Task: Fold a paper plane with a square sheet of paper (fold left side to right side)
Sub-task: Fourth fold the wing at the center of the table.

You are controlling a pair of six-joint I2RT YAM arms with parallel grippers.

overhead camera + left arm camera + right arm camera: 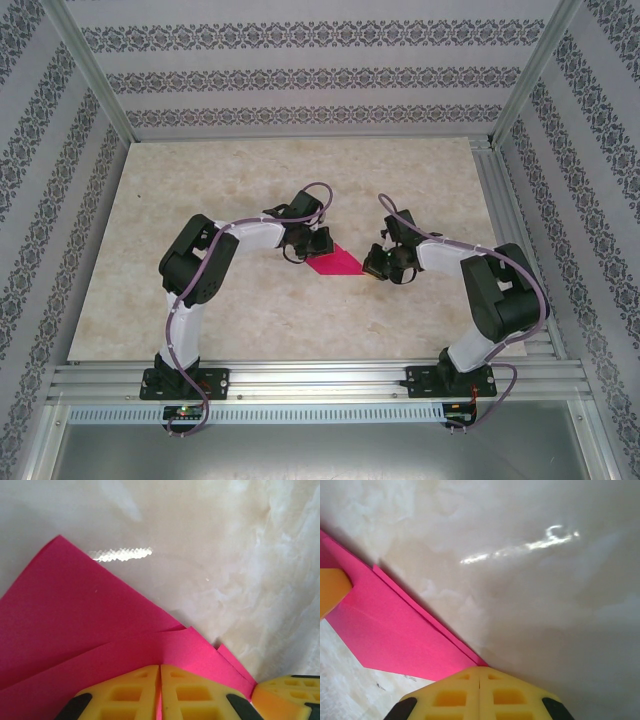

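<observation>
A thin, bright magenta-pink sheet of paper [335, 263], already creased into a layered pointed wedge, lies flat near the middle of the pale marbled worktop [250, 320], directly between the two arms. The left jaws are slightly open, their yellow ribbed fingers [135, 692] side to side with only a narrow gap, and they sit on the broad end of the wedge, where several overlapping flaps [190, 645] fan out. Whether any layer is nipped between them cannot be told. The right jaws are together, their yellow fingers [510, 695] meeting the paper just at its narrow pointed corner [470, 657], with nothing visibly gripped. The sheet will likely handle as very light, limp stock: easily dragged across the glossy surface, quick to spring back at a soft crease, and prone to crumpling or tearing if pinched hard near the tip. The free flap edges look slightly lifted, so they probably offer the best place to slip a finger under. A sensible hold would be one edge near its mid-length, while the other arm pins the layers flat beside the crease line to stop sliding.
</observation>
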